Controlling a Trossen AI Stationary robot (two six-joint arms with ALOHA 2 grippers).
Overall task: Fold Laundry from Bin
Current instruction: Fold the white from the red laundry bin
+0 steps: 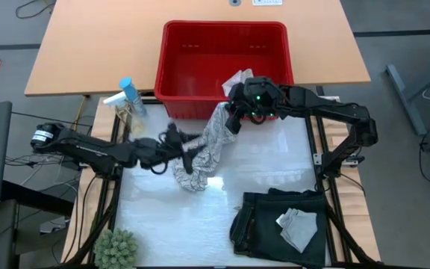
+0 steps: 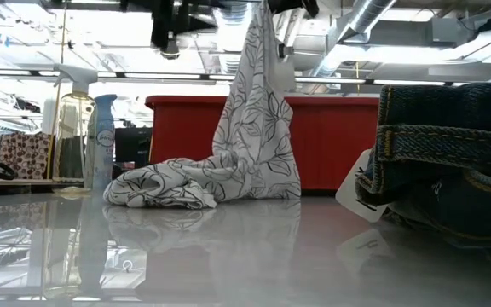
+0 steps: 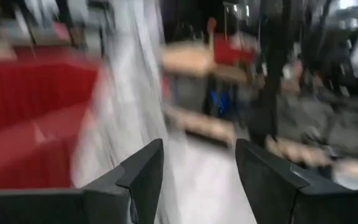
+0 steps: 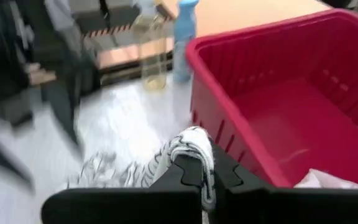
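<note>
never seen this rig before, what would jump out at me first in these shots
The leaf-patterned cloth stands out: it hangs like a tall drape from the shut right tool, its lower end heaped on the white table in front of the red bin. The left tool is beside the drape with its fingers apart, holding nothing. At the table's near right lies a folded dark garment with a small whitish cloth on top.

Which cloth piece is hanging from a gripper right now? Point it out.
The leaf-patterned cloth: the right gripper is shut on its top edge, its lower end heaped on the table. The dark garment lies folded, ungripped.
</note>
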